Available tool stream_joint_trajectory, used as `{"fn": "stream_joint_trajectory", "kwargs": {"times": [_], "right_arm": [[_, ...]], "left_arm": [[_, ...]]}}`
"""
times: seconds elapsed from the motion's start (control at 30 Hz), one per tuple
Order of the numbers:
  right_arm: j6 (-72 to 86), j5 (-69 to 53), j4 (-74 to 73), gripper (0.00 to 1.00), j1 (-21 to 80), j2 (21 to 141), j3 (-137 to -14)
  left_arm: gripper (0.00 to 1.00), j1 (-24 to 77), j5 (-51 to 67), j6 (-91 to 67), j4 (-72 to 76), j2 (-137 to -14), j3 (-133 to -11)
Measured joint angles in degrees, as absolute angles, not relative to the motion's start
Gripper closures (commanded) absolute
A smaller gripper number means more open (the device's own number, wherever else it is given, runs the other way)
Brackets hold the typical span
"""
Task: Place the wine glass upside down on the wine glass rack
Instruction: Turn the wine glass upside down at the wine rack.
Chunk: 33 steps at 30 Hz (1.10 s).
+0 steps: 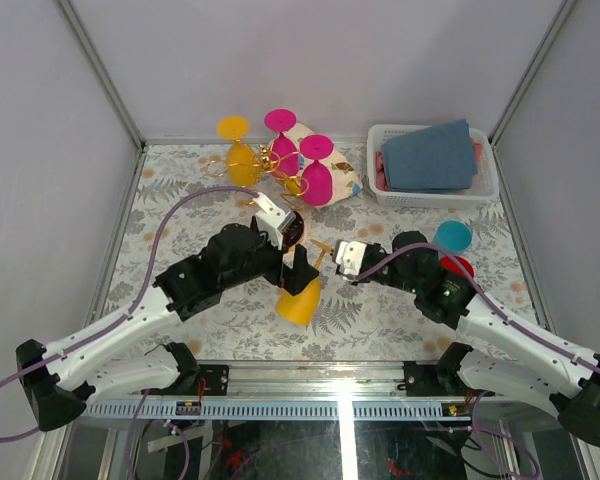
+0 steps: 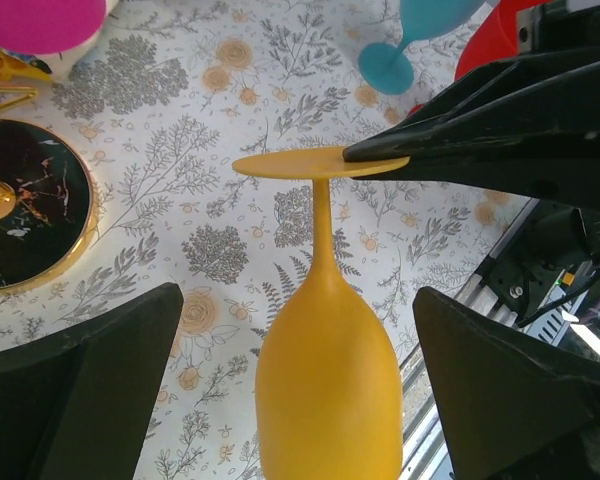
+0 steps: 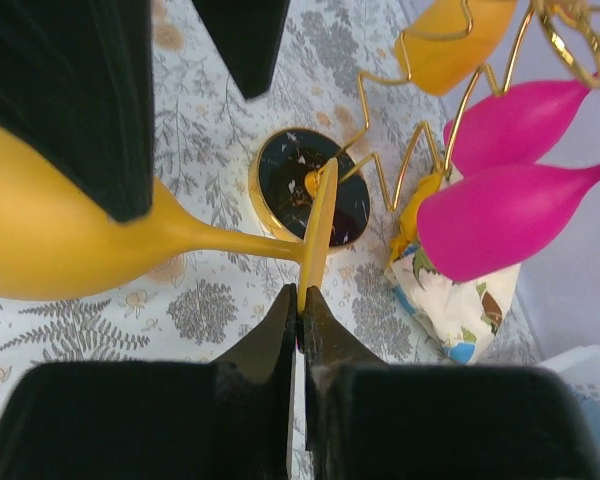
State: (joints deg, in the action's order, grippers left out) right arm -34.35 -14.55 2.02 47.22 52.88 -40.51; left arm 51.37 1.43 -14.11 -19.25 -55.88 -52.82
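right gripper [image 3: 298, 300] closed, pinching wine glass [image 3: 50, 245] foot

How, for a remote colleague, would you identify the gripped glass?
On the floral table, look in front of the gold wire rack. The yellow stemmed wine glass is held sideways, foot pinched by the right gripper; the other yellow glass hangs on the rack.

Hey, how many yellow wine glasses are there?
2. One yellow glass hangs upside down on the rack, back left. The second yellow glass is between the arms, its foot pinched by the right gripper. None seems hidden.
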Motion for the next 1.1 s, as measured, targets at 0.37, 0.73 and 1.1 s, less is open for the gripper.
{"fn": "stream_joint_trajectory", "kwargs": {"times": [0.37,0.73,1.1], "right_arm": [[-33.17,-13.45,7.07,1.00,52.69,52.86,-40.51],[-32.84,-9.93,11.70,1.00,53.28,51.46,-38.92],[-31.42,-10.15,13.04,1.00,53.28,51.27,-37.91]], "left_arm": [[0.34,51.37,5.23,-14.11,-14.59,-57.47,-50.81],[0.57,51.37,5.61,-14.37,-13.58,-57.47,-49.34],[1.00,51.40,6.20,-15.49,-10.87,-57.47,-48.99]]}}
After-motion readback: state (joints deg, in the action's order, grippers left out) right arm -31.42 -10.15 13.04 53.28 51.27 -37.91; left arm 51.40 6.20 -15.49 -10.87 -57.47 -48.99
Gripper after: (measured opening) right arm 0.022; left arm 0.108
